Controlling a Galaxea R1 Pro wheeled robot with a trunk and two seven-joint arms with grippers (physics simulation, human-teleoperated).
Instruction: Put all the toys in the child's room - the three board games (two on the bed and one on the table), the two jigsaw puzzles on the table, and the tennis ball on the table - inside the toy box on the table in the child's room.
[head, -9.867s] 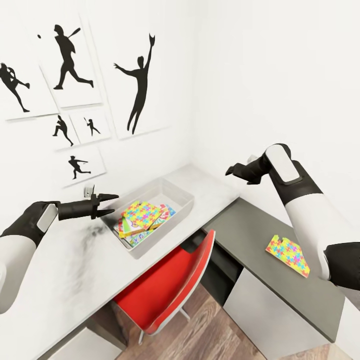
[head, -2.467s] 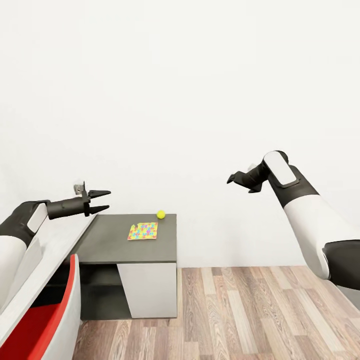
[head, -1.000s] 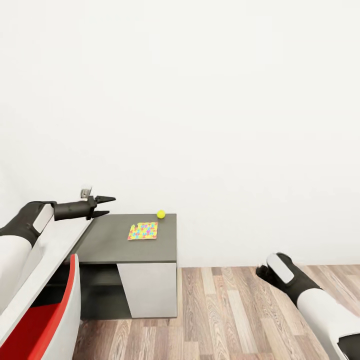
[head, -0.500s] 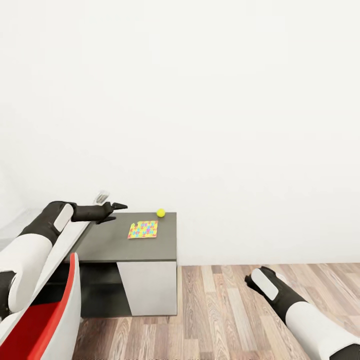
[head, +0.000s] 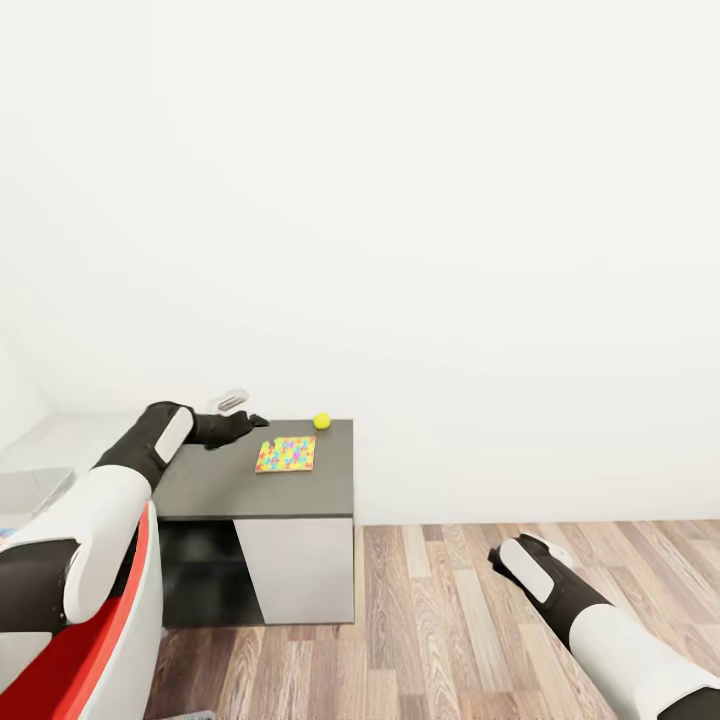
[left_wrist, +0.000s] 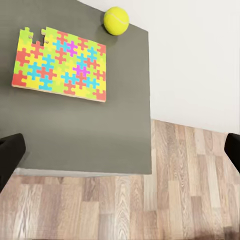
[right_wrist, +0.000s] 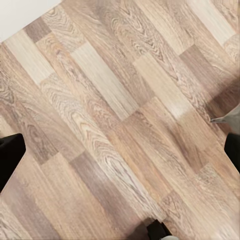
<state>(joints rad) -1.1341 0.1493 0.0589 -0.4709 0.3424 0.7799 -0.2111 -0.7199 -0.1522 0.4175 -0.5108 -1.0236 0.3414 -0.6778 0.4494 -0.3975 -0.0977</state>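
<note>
- Left gripper (head: 252, 423): reaches out over the near-left part of the dark desk (head: 300, 490); in the left wrist view its two fingertips (left_wrist: 10, 155) sit at opposite edges of the frame, so jaws wide apart, nothing between them, touching nothing.
- Right gripper: arm (head: 560, 590) hangs low over the wood floor (head: 450, 620); the right wrist view shows dark fingertips (right_wrist: 9, 155) at both frame edges, spread wide, empty, floor planks below.
- Puzzle (head: 285, 454): one flat jigsaw square lies on the dark desk top, just beside the left gripper, not touched. In the left wrist view (left_wrist: 60, 65) a notch shows at one corner.
- Ball (head: 321, 421): yellow-green, sits on the desk by the wall (head: 400, 200), near the puzzle's far corner but apart from it (left_wrist: 116, 21).
- Toy box (head: 30, 490): only a grey corner shows at the left edge of the head view, on the pale desk section (head: 60, 440); a sliver of colour just below it, contents can't be told.
- Red chair (head: 110, 640): at bottom left, in front of the desk, partly behind the left arm.
- White cabinet front (head: 295, 570) under the dark desk, open dark gap beside it.
</note>
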